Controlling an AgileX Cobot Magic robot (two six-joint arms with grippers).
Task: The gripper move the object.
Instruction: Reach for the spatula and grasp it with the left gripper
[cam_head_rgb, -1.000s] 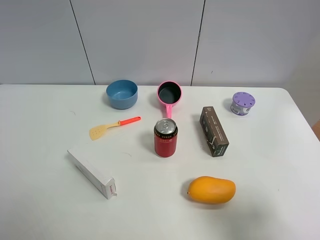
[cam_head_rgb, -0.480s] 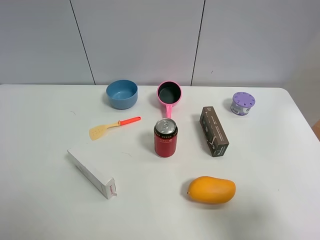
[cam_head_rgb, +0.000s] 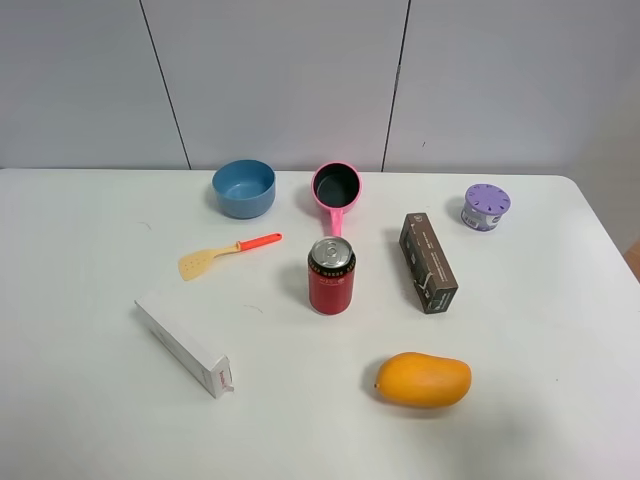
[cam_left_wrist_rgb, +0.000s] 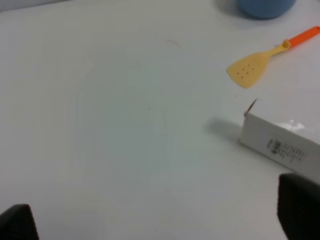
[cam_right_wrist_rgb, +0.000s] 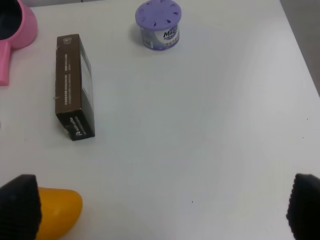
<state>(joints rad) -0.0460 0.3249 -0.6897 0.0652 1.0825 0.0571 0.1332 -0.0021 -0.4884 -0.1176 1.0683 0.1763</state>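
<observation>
The toy spatula (cam_head_rgb: 228, 251), with a pale yellow slotted blade and a red-orange handle, lies flat on the white table (cam_head_rgb: 90, 400), left of the red can. It also shows in the left wrist view (cam_left_wrist_rgb: 250, 71), well ahead of my left gripper (cam_left_wrist_rgb: 157, 215). That gripper is open and empty, and only its two black fingertips (cam_left_wrist_rgb: 299, 205) show at the frame's corners. My right gripper (cam_right_wrist_rgb: 160, 207) is open and empty over bare table. Neither gripper shows in the exterior high view.
A white carton (cam_head_rgb: 185, 348) lies in front of the spatula. A blue bowl (cam_head_rgb: 243, 188) and pink saucepan (cam_head_rgb: 337, 187) stand behind it. A red can (cam_head_rgb: 331, 276), brown box (cam_head_rgb: 428, 262), purple tub (cam_head_rgb: 486, 207) and orange mango (cam_head_rgb: 423, 379) stand to the right.
</observation>
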